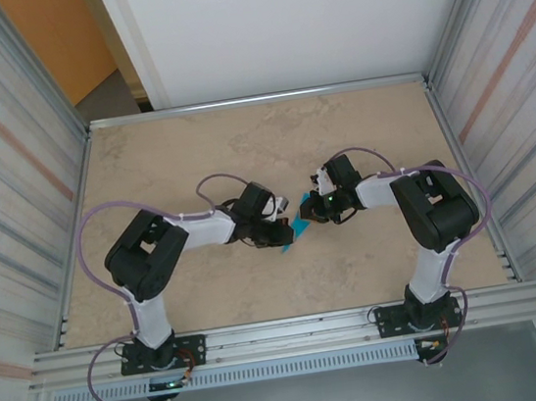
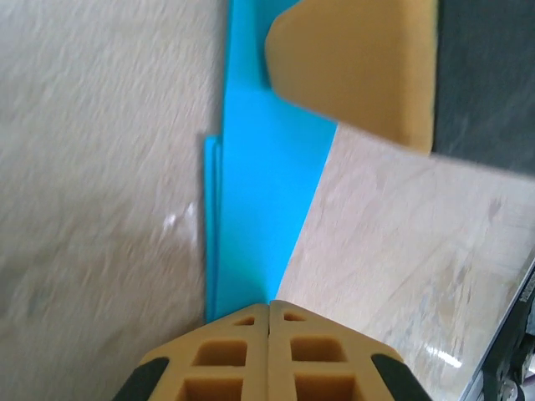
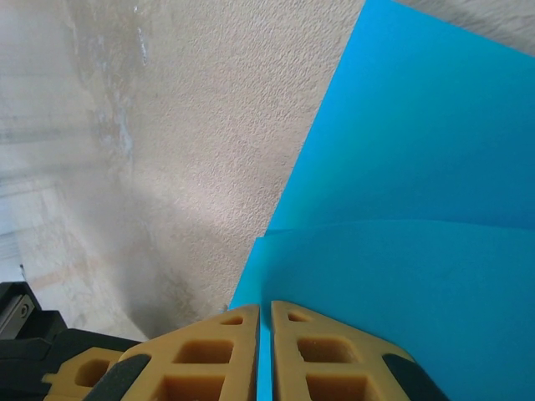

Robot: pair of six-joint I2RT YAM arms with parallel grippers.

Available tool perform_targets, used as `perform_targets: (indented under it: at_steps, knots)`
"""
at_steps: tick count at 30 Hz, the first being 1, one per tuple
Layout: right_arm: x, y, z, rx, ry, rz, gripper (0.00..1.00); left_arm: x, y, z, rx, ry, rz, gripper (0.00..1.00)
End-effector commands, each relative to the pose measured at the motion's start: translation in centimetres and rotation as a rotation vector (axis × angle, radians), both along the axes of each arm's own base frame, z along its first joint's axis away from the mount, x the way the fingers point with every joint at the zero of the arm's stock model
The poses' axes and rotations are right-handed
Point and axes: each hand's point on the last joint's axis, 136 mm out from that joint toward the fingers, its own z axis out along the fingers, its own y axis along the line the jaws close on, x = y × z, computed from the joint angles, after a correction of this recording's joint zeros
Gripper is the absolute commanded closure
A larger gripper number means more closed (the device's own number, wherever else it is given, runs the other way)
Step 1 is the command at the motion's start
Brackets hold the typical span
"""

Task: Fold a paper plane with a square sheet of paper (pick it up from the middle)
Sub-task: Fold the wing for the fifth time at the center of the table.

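The square sheet of paper (image 1: 298,224), teal-blue and folded into layers with creases, lies between my two grippers at mid-table. My left gripper (image 1: 284,230) is shut, and the paper's narrow end (image 2: 259,192) runs into its closed tips (image 2: 269,305). My right gripper (image 1: 311,213) is slightly open at the other side. In the right wrist view a blue strip shows in the thin slit between its jaws (image 3: 265,307), and the paper (image 3: 418,209) spreads up and to the right. One tan finger (image 2: 351,67) of the right gripper presses on the paper at the top of the left wrist view.
The beige table (image 1: 240,135) is fenced by corrugated metal walls on the left (image 1: 10,195) and right (image 1: 516,128). An aluminium rail (image 1: 285,332) carrying both arm bases runs along the near edge. Cables loop off each arm.
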Motion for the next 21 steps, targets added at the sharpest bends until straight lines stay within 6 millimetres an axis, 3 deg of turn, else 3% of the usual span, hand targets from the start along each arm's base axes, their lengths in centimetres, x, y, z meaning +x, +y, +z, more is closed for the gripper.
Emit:
perform_targets:
  at_steps: [1,7,9,16,19,21]
  knots:
    - [-2.7,-3.1,-5.1,-0.183,0.126,-0.022,0.87,-4.0,4.0,-2.3,0.152,0.134,0.005,1.00]
    - [-2.8,-2.3,-4.6,-0.170,0.114,-0.001,0.87,-6.0,5.8,-2.1,0.187,0.143,-0.013,1.00]
    - [-2.9,-1.7,-4.1,-0.155,0.105,0.010,0.87,-5.4,6.1,-0.9,0.178,0.097,-0.007,1.00]
    - [-3.2,1.0,-2.3,-0.109,0.077,0.035,0.86,-1.3,4.2,7.2,-0.028,-0.149,0.063,0.99]
    - [-3.1,2.0,-1.7,-0.087,0.065,0.041,0.86,-0.3,3.1,7.8,-0.076,-0.163,0.078,0.99]
    - [-3.0,2.3,-1.4,-0.075,0.061,0.043,0.87,0.2,2.1,7.1,-0.089,-0.131,0.075,0.99]
